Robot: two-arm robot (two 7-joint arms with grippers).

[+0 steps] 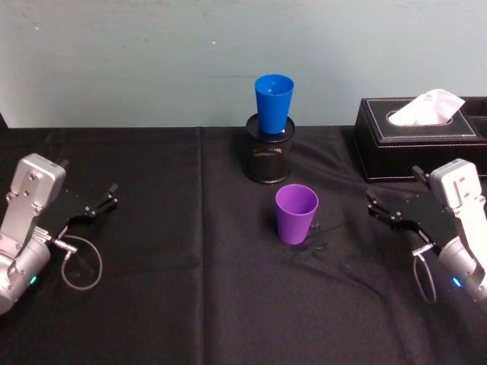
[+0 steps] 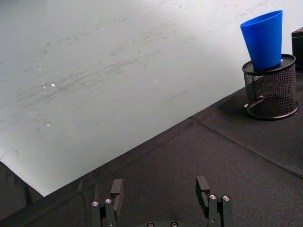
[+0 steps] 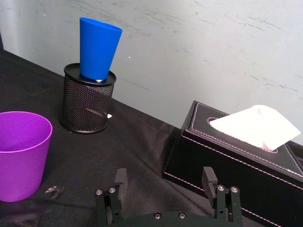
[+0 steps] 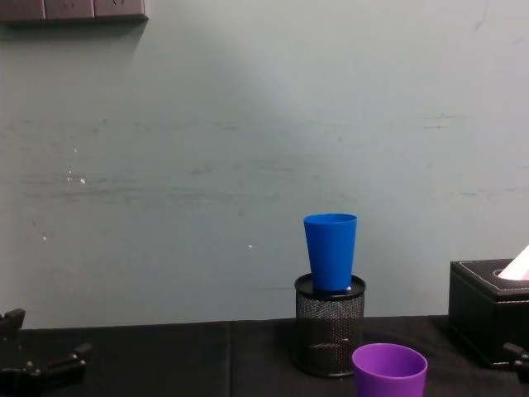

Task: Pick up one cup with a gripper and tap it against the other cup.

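While left gripper point(image 1: 103, 201) and right gripper point(image 1: 374, 207) flank purple cup point(image 1: 296, 215), fingers spread, a hard tap could topple blue cup point(image 1: 273, 103) off holder point(image 1: 268, 160)

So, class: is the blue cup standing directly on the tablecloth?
No, the blue cup sits on top of the black mesh pen holder.

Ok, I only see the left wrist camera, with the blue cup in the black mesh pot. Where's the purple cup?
Observer: The purple cup stands upright on the black cloth, in front of the mesh holder, nearer the robot.
Operator: Which gripper is closer to it?
Observer: The right gripper, open and apart from it; the left gripper is farther off.
Operator: What's behind the right one?
Observer: A black tissue box with a white tissue sticking out.
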